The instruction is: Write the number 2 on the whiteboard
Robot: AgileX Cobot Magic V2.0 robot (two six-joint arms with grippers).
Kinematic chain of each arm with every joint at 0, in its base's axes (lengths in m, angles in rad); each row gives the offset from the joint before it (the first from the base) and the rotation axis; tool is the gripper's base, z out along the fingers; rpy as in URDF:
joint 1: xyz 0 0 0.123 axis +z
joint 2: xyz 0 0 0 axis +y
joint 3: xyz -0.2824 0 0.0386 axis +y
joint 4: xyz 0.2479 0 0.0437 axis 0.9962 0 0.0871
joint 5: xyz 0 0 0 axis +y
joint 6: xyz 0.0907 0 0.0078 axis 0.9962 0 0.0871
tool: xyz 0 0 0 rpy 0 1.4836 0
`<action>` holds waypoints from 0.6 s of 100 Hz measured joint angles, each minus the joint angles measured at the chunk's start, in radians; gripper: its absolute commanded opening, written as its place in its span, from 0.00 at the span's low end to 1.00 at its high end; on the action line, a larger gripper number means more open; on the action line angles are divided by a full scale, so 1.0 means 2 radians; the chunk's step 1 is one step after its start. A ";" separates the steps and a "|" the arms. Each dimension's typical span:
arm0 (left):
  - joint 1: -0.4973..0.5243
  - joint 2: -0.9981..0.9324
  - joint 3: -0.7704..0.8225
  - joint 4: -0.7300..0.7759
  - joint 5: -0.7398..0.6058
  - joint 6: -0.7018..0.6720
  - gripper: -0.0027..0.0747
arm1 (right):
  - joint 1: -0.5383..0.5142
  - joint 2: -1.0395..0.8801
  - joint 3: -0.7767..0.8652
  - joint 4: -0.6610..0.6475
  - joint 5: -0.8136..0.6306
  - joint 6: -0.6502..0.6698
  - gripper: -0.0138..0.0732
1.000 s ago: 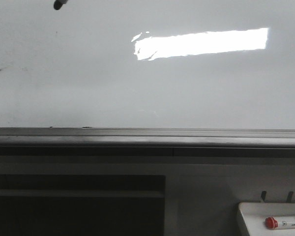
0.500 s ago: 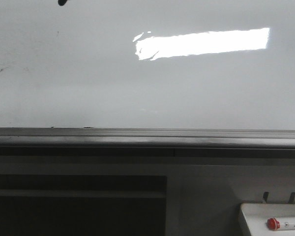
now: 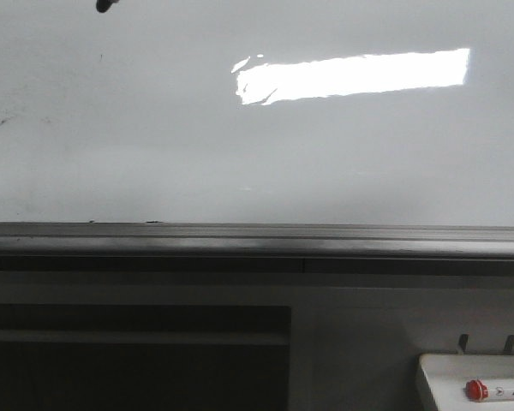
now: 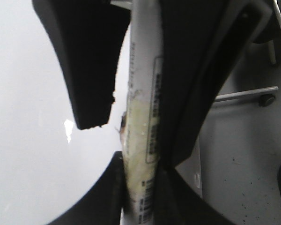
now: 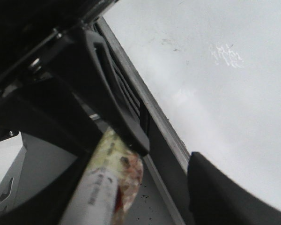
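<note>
White, glossy surface is filling most of the front view: the whiteboard (image 3: 257, 154) is standing upright with a bright rectangular glare (image 3: 353, 75) reflecting on its upper part and a grey metal ledge (image 3: 257, 240) running along its lower edge. No drawn number 2 is showing on the board; only a few faint specks are sitting near its left side. A dark marker tip (image 3: 106, 6) is poking into the front view at the top edge, close to the board; whether it is touching cannot be told.

Left gripper (image 4: 131, 122) is pinching a white marker (image 4: 143, 117), its black fingers (image 4: 187, 79) pressing against the labelled barrel on both sides, with the board's white surface lying behind.

Right gripper (image 5: 131, 159) is holding its dark fingers (image 5: 117, 112) open around the end of the same marker, hanging just beside the ledge and the board.

Lower right in the front view, a small white tray (image 3: 437, 377) is holding a red-capped marker (image 3: 497, 390), well apart from the board.
</note>
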 measured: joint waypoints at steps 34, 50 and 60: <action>0.001 0.001 0.000 0.009 -0.005 -0.010 0.02 | 0.004 0.005 -0.001 0.004 0.001 -0.010 0.07; 0.001 0.001 0.000 0.007 -0.011 -0.014 0.33 | 0.004 0.005 -0.001 0.002 -0.004 -0.012 0.07; 0.001 -0.003 0.000 -0.003 -0.017 -0.019 0.63 | 0.004 0.005 -0.001 0.003 -0.016 -0.010 0.07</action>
